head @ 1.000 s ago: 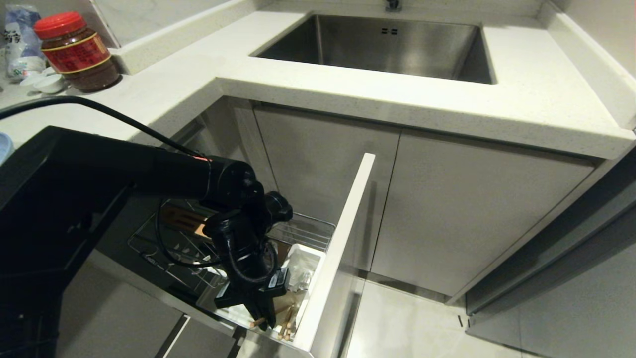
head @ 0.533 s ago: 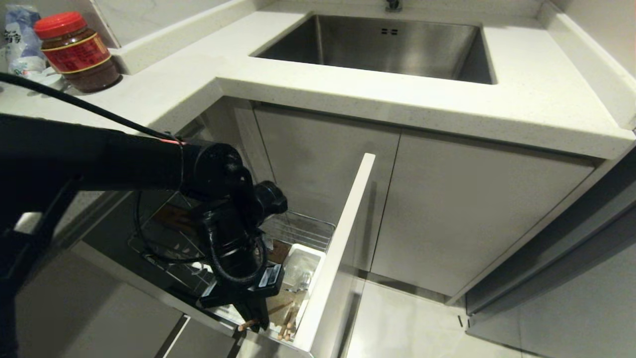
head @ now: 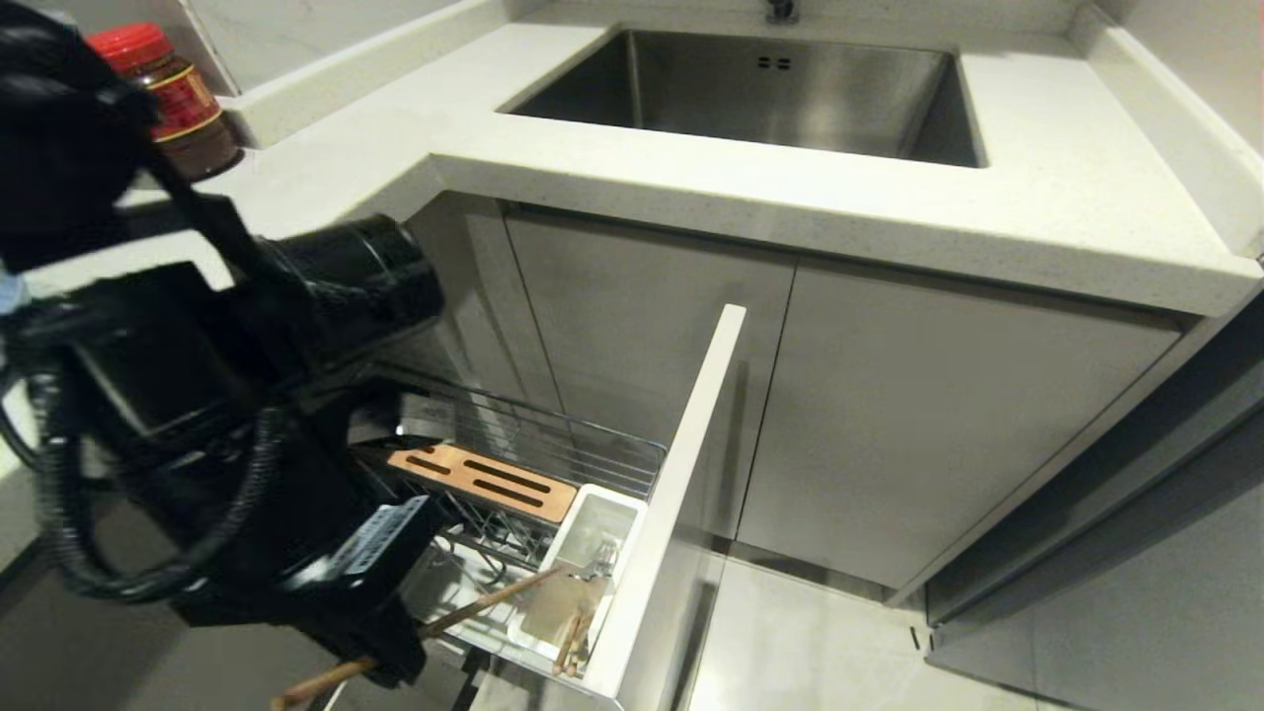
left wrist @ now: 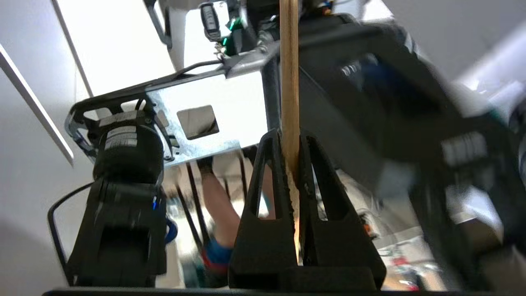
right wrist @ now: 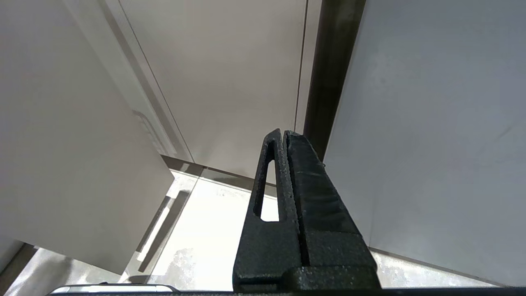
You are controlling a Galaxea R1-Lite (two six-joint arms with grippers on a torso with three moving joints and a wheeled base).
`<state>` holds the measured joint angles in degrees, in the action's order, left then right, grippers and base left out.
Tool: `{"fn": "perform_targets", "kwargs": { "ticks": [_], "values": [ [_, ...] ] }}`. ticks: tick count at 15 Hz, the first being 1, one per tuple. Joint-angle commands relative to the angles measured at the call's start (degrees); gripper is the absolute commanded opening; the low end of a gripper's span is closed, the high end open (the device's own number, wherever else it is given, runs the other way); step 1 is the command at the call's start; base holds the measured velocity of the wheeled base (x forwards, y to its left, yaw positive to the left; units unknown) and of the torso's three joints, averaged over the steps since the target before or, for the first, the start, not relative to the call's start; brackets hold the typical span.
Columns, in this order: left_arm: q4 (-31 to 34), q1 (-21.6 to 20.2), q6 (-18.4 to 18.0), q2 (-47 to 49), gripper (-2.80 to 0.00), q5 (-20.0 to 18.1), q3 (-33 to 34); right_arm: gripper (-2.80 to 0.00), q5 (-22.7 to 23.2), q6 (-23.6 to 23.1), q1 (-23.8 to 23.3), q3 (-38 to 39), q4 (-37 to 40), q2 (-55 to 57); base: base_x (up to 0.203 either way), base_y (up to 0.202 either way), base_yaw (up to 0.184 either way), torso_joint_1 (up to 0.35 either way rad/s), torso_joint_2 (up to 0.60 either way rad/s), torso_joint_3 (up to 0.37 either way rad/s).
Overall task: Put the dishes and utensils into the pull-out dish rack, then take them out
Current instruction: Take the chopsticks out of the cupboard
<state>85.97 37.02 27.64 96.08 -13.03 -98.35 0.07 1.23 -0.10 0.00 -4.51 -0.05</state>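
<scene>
Clamped in the left tool (head: 380, 664), chopstick (head: 474, 604) slants toward white bin (head: 620, 518).

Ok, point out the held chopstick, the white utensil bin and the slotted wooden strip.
chopstick (left wrist: 289, 82): left wrist view, shaft above the fingertips.
white utensil bin (head: 604, 506): head view, far inner wall.
slotted wooden strip (head: 481, 480): head view, top face.

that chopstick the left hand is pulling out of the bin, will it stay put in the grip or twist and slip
The chopstick looks stiff and straight, so bending seems unlikely. The left hand pinches it near the middle, with a long length sticking out, so it may pivot if bumped. Its smooth, slim wood could slide between the pads.
</scene>
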Motion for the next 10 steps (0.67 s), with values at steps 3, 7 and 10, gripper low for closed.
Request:
{"fn": "perform_targets", "kwargs": {
  "ticks": [3, 7, 10],
  "values": [
    [1.63, 3.57, 0.39, -13.87, -2.8, 3.81, -6.7, -2.8, 0.01, 0.0, 0.01, 1.49, -0.06, -0.04, 0.0, 0.0, 0.0, 0.0, 0.0, 0.0],
    [0.41, 4.47, 0.39, -24.29, -2.8, 10.41, -11.55, -2.8, 0.01, 0.0, 0.01, 1.49, -0.05, -0.04, 0.0, 0.0, 0.0, 0.0, 0.0, 0.0],
    [-10.31, 0.5, 0.51, -29.52, -2.8, 15.22, -11.53, -2.8, 0.01, 0.0, 0.01, 1.49, -0.06, -0.04, 0.0, 0.0, 0.0, 0.0, 0.0, 0.0]
  ]
}}
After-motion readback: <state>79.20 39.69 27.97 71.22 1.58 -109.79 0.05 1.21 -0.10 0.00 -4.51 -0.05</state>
